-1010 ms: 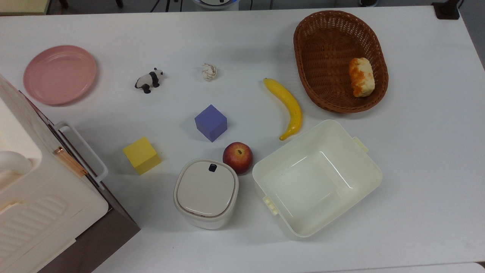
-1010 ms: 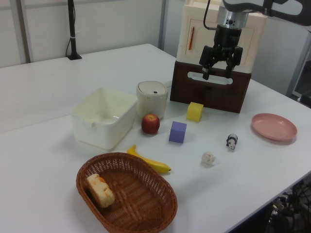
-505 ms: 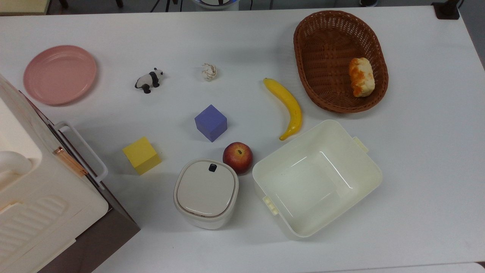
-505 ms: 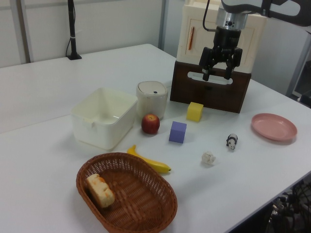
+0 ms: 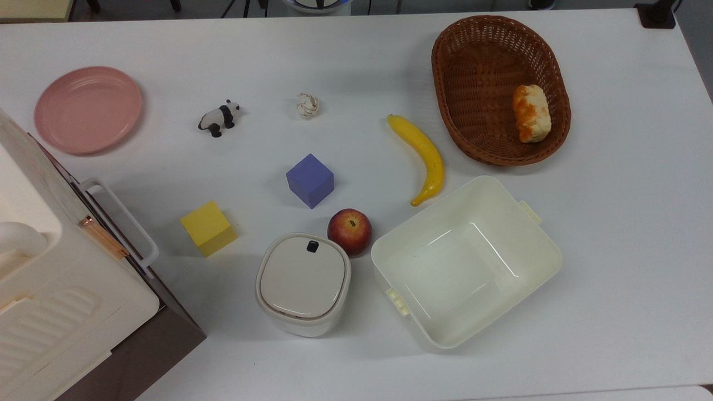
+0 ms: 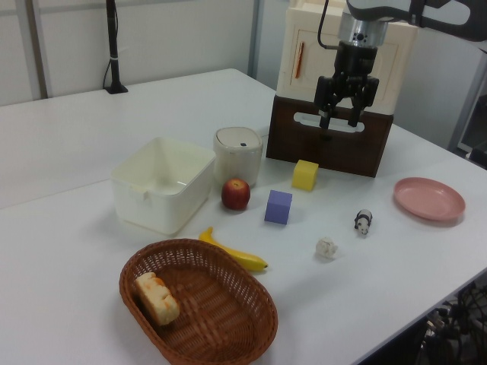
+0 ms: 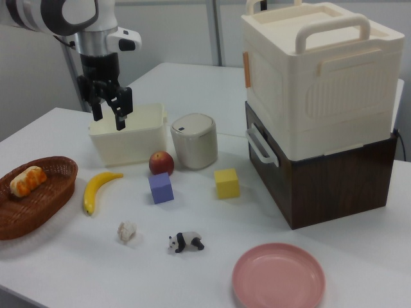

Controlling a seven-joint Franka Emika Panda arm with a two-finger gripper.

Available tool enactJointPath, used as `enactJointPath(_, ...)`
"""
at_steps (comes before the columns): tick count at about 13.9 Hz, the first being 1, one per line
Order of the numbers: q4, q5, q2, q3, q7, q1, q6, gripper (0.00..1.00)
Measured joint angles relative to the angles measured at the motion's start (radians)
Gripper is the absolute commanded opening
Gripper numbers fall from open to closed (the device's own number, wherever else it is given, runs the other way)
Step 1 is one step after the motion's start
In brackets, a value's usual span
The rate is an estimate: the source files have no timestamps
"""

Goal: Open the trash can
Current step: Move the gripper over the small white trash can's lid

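Fingers [image 6: 324, 122] look a touch closer together in the left view than 1.0 s ago, still parted, nothing between them. Gripper [image 6: 338, 122] has barely moved, maybe slightly lower, still hanging in front of the big cream-and-brown appliance [image 6: 342, 84], well above the table [image 6: 68, 152].

Top view: no object has moved versus the earlier frames. Trash can [image 5: 303, 284] sits near the bottom centre, beige lid down, dark button [image 5: 312, 245] at its far edge. Apple [image 5: 350, 231] is just beside it on the top view's right, then the cream tub [image 5: 465, 262]. Yellow cube [image 5: 209, 228] is on the top view's left of the can, purple cube [image 5: 310, 180] beyond it. Banana [image 5: 423, 157], basket [image 5: 498, 89] with bread [image 5: 532, 113], panda figure [image 5: 219, 118], paper ball [image 5: 307, 105] and pink plate [image 5: 88, 109] sit farther off.

Left view: arm comes in from the upper right, wrist vertical, gripper pointing straight down. It is well apart from the trash can [image 6: 238, 154], which stands to the left view's left between tub [image 6: 163, 182] and appliance.

Right view: gripper [image 7: 109, 110] hangs vertical, fingers spread and empty, in front of the tub [image 7: 128, 135] on the right view's left. Trash can [image 7: 194, 141] is lower and to the right view's right of it, lid closed, apple [image 7: 161, 163] just in front.
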Motion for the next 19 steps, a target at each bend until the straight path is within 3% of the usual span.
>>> enactJointPath(11, 0.001, 0.003, 0.012, -0.002, -0.028, 0.0, 0.033, 0.0)
enactJointPath(15, 0.007, 0.008, 0.125, 0.001, 0.077, 0.003, 0.487, 0.0)
enactJointPath(19, 0.023, 0.008, 0.258, 0.002, 0.097, 0.003, 0.773, 0.0)
